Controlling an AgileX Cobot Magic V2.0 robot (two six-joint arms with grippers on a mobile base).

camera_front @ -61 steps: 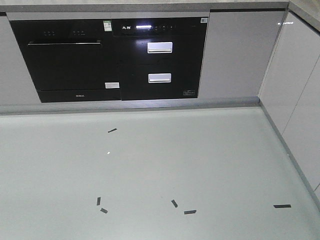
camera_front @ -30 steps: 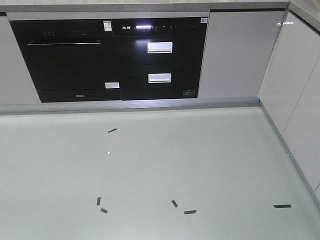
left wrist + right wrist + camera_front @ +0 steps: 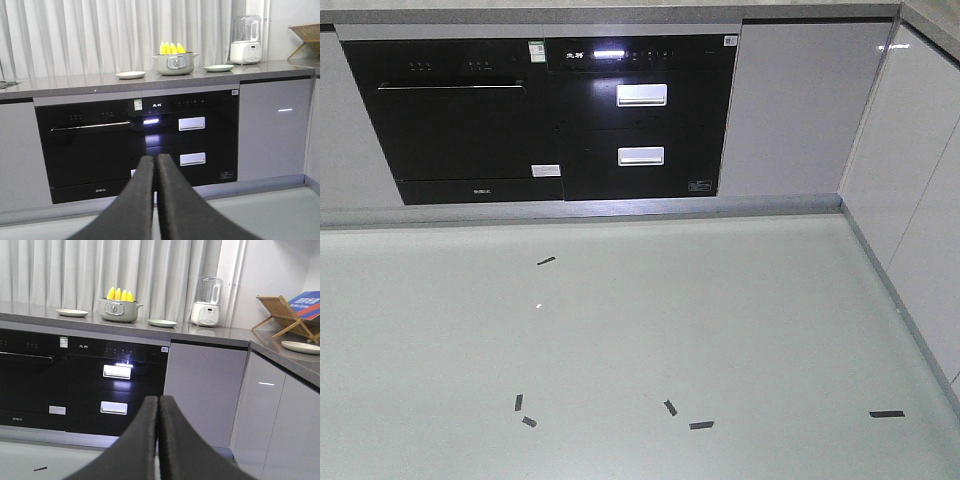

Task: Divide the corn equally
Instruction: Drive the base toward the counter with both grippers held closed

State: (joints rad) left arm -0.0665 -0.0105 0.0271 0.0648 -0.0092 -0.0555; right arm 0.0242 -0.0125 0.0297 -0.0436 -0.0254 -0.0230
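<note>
Several yellow corn cobs stand upright, tips up, in a pale green pot on the grey counter far ahead. The right wrist view shows the same corn and pot. A cream plate lies left of the pot and a green plate right of it. My left gripper is shut and holds nothing, low in front of the oven. My right gripper is shut too, with nothing in it. Both are well short of the counter. The front view shows no corn.
A black oven and drawer unit fills the cabinet front under the counter. White cabinets run along the right. A white blender, a wooden rack and another plate sit on the counter. Black tape marks dot the pale floor.
The front view has shifted by a few pixels. Nothing else differs.
</note>
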